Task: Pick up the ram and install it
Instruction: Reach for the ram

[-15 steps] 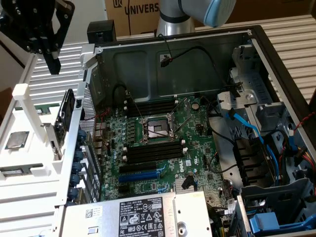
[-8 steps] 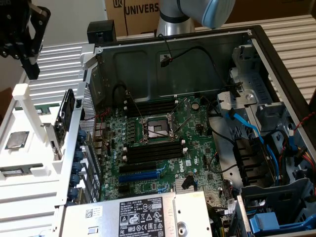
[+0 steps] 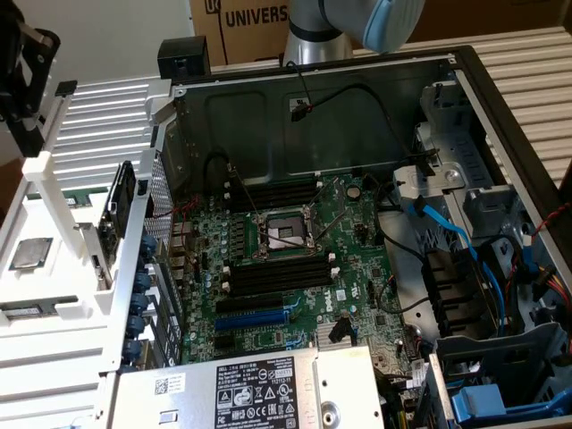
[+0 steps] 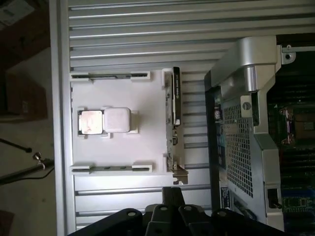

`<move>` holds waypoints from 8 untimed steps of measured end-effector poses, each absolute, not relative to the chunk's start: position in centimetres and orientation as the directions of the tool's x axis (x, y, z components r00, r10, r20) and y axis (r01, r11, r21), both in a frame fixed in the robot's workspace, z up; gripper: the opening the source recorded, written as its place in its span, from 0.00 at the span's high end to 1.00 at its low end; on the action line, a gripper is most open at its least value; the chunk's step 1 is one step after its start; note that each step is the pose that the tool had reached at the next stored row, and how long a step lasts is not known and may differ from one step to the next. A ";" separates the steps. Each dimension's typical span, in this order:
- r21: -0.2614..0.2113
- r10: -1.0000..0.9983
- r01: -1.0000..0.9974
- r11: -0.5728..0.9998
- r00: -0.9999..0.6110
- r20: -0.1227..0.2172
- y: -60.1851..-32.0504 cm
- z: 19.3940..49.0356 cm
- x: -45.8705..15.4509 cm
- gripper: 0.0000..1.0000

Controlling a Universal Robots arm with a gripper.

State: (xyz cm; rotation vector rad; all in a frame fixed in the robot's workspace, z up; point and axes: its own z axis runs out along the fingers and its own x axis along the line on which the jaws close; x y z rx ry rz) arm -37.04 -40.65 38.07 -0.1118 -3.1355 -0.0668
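Your black gripper (image 4: 171, 195) hangs high above the flat white plastic parts tray (image 4: 143, 105), which lies just beside the open grey metal computer case (image 3: 259, 116). You cannot tell from either view whether the claw is released or clenched.

The ram (image 4: 110, 168), a long, thin dark stick, stands on edge between 2 white clips along one end of the tray, well apart from the gripper. A 2nd similar strip (image 4: 109, 76) sits at the tray's opposite end, so which is the task's stick is my judgement.

To pick it up well, I judge you should square the claw across the stick's thin edge, centre it along the length, and descend straight, clear of the clips.

The exterior view shows the green motherboard (image 3: 357, 268) and its long black slots (image 3: 273, 277) in the case beside the tray. The wrist view gives the stick's line from above.
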 end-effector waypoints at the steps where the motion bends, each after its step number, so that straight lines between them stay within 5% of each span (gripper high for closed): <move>1: 0.042 0.071 0.071 0.997 -0.997 0.009 -40.6 38.0 -37.2 0.90; 8: 0.039 0.071 0.072 0.997 -0.997 0.033 -40.7 37.5 -38.4 0.90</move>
